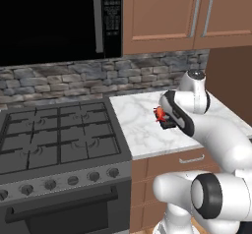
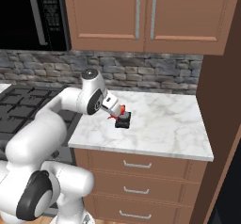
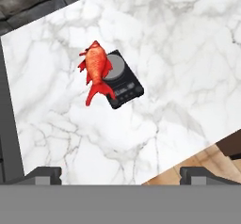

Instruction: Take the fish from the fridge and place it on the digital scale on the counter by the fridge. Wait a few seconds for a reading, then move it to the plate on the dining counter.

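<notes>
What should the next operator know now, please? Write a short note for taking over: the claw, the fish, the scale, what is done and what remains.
Claw: open, holding nothing, above the counter.
Fish: lies partly on the digital scale, overhanging one side toward the stove.
Done: fish taken out and set on the scale.
Left: wait for the reading, grasp the fish again, carry it to the plate on the dining counter.

Red fish [image 1: 159, 113] on dark digital scale [image 1: 169, 124] — both on white marble worktop [image 1: 138, 125], partly hidden behind white arm. Black stove [image 1: 54, 139] just left of worktop, microwave [image 1: 59, 19] above, wooden cabinets [image 1: 187, 12] upper right — stone backsplash behind.
</notes>
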### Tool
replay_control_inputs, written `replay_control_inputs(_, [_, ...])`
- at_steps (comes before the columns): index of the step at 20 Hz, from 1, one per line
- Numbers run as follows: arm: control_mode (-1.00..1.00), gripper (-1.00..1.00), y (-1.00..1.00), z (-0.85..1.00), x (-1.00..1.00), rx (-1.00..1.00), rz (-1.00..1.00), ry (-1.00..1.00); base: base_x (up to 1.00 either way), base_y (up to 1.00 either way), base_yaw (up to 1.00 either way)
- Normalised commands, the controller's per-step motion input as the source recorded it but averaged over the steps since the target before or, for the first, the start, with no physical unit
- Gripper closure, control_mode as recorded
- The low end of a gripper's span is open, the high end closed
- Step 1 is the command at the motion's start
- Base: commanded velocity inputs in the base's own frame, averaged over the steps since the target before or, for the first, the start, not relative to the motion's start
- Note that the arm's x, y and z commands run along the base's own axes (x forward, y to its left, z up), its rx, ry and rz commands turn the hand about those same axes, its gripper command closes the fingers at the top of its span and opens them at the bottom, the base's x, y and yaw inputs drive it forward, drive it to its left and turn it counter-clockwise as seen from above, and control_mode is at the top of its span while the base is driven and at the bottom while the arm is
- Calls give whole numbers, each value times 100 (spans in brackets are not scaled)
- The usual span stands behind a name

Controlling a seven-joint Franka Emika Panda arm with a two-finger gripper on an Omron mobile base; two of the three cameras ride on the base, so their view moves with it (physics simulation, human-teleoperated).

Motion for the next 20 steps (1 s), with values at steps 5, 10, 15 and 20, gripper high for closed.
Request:
replay_control_inputs(5, [-100,-100,6,0,0,-1,0,0,0,0,0])
replay_control_inputs(10, [-100,-100,0,0,0,0,0,0,0,0,0])
replay_control_inputs(15, [-100,-100,0,0,0,0,0,0,0,0,0])
replay_control_inputs(20, [-100,-100,0,0,0,0,0,0,0,0,0])
